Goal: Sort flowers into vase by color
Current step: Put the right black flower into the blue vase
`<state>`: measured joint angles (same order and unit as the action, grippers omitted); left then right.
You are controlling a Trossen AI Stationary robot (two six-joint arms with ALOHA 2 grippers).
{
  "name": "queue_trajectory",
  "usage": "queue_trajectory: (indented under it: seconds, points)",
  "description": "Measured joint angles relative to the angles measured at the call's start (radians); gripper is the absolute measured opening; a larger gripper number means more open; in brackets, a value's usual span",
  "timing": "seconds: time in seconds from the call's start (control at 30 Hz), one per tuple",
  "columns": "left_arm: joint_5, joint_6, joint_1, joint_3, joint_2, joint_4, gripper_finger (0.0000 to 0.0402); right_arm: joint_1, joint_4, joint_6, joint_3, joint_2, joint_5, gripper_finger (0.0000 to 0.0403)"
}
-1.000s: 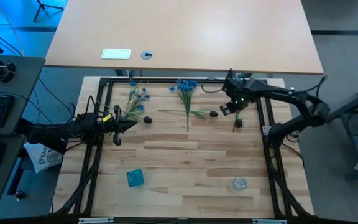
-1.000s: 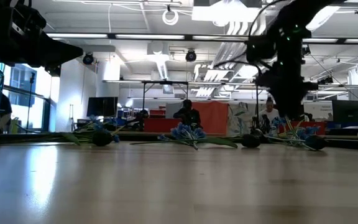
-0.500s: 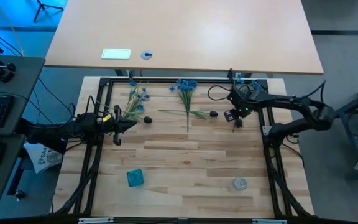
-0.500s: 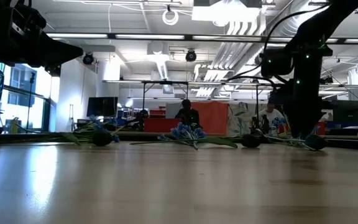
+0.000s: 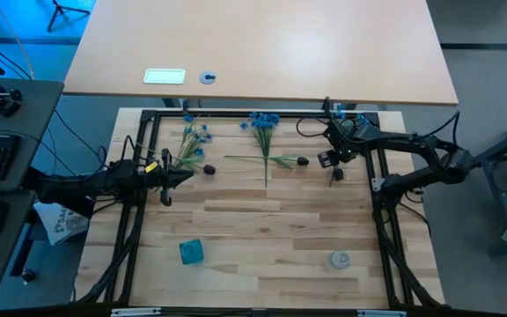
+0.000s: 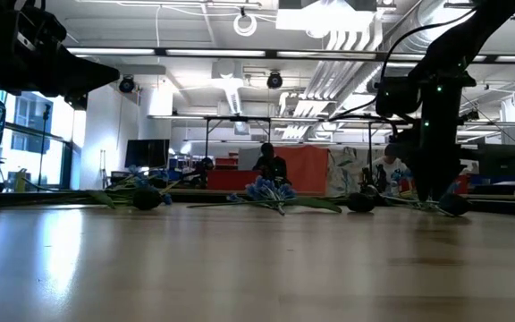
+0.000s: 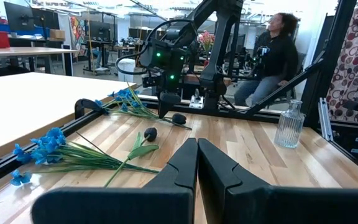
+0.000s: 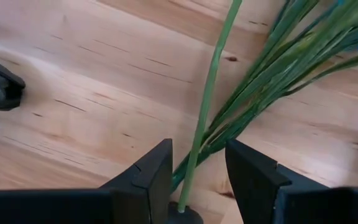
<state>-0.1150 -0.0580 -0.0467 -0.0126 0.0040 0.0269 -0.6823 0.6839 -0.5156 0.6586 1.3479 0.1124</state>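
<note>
Flowers lie along the far part of the wooden table. A blue sprig [image 5: 195,139] and a dark bud [image 5: 209,169] are at the left. A blue sprig [image 5: 263,124] and a dark-bud stem [image 5: 280,160] are in the middle. At the far right, a dark-bud stem [image 8: 207,106] lies against a blue sprig's stems [image 8: 272,68]. My right gripper [image 8: 199,149] points down, open, with one finger on each side of that stem and not touching it. Its bud [image 5: 336,174] lies just nearside. My left gripper [image 5: 186,176] waits shut at the left, pointing level.
A blue vase [image 5: 191,252] stands near the front left and a clear glass vase [image 5: 340,259] near the front right. A black frame rail [image 5: 236,113] borders the table. In the left wrist view a person [image 7: 278,50] sits beyond the table's right side.
My right gripper has sunk toward the table at the far right, down over the dark-bud stem, and shifted slightly toward the right edge. The flowers have stayed where they lay.
</note>
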Motion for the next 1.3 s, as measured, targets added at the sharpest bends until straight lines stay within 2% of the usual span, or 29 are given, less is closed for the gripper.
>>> queue_trajectory:
  seconds: [0.23,0.37,0.53,0.77,0.93,1.13,1.23,1.3]
  points:
    - [0.0,0.0,0.0,0.0,0.0,0.0,0.0,0.01,-0.019,-0.017,0.07,0.001,-0.104,0.0144]
    - [0.0,0.0,0.0,0.0,0.0,0.0,0.0,0.012,-0.022,0.019,0.152,0.0,-0.08,0.0144]
    - [0.0,0.001,0.0,0.0,0.0,0.0,0.0,-0.019,-0.003,0.052,0.178,0.015,0.045,0.0144]
    - [0.0,0.0,0.0,0.0,0.0,0.0,0.0,-0.079,-0.011,0.089,0.178,0.166,-0.008,0.0144]
    - [0.0,0.0,0.0,0.0,0.0,0.0,0.0,-0.084,-0.01,0.106,0.178,0.273,0.031,0.0144]
    - [0.0,0.0,0.0,0.0,0.0,0.0,0.0,-0.069,-0.024,0.108,0.183,0.315,0.041,0.0143]
    - [0.0,0.001,0.0,0.0,0.0,0.0,0.0,-0.049,-0.037,0.131,0.18,0.301,0.047,0.0114]
    - [0.0,-0.001,0.0,0.0,0.0,0.0,0.0,-0.035,-0.045,0.132,0.177,0.281,0.046,0.0067]
